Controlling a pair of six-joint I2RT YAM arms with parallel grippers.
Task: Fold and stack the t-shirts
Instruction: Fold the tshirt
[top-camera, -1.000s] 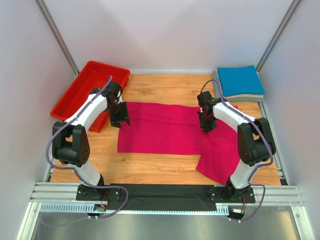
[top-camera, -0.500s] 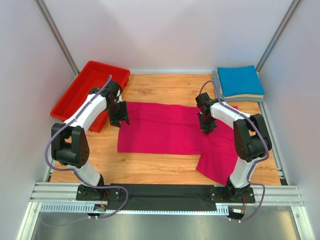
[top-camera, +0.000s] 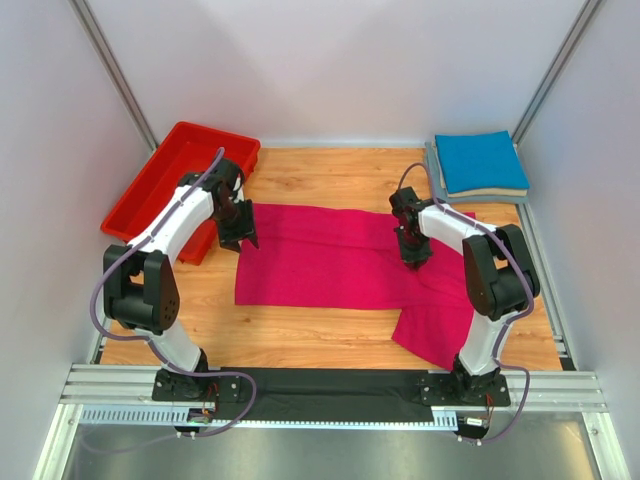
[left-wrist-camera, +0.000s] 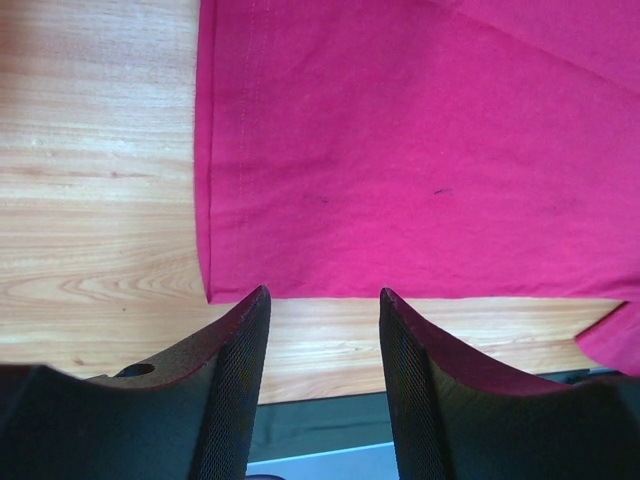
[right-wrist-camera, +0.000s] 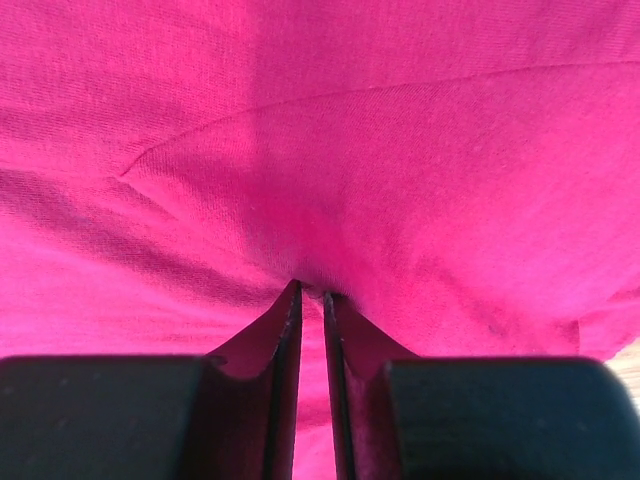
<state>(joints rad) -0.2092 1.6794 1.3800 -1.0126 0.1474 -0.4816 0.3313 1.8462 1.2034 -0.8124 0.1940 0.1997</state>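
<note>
The large magenta t-shirt (top-camera: 340, 262) lies spread across the middle of the wooden table, one part hanging toward the front right. My left gripper (top-camera: 240, 240) hovers open over its left edge; in the left wrist view the shirt (left-wrist-camera: 400, 150) fills the top and the gripper (left-wrist-camera: 323, 300) holds nothing. My right gripper (top-camera: 412, 255) presses down on the shirt's right half. In the right wrist view its jaws (right-wrist-camera: 312, 292) stand a sliver apart with a pucker of the shirt (right-wrist-camera: 350, 150) pinched at the tips. The blue t-shirt (top-camera: 480, 160) lies folded on the grey one (top-camera: 492, 195) at the back right.
A red plastic bin (top-camera: 175, 180) stands at the back left, close beside the left arm. A black strip (top-camera: 330, 385) and metal rails run along the near edge. Grey walls close in the table on both sides.
The right gripper has shifted slightly left and back over the shirt, and its jaws have eased a little apart. The left gripper has crept slightly toward the back and stays open.
</note>
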